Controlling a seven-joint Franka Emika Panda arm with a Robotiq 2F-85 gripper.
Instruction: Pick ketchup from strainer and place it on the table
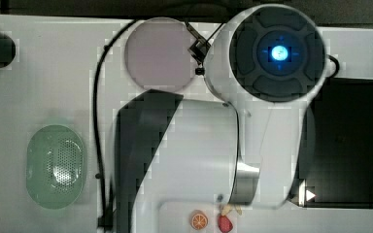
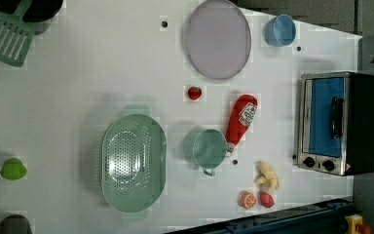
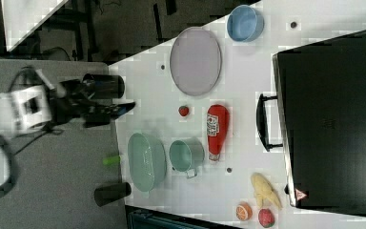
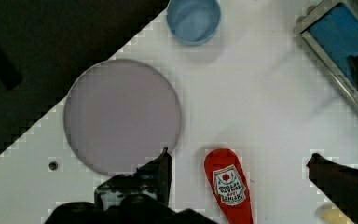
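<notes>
Worktop (image 2: 78,73) white, carries everything. Arm (image 1: 252,97) raised high, in top view its bulk covers worktop centre; in right view we see its fingertips reach over worktop edge, at right view's left. Strainer (image 2: 133,161) holds nothing. Ketchup (image 2: 241,119) lies flat on worktop, apart from strainer, cap end just beside green cup (image 2: 207,148), between strawberry (image 2: 195,92) and toaster oven (image 2: 338,122). Hand (image 4: 237,175) released, fingers (image 4: 156,175) spread wide, holding nothing; in wrist view we see it above the bottle's base.
</notes>
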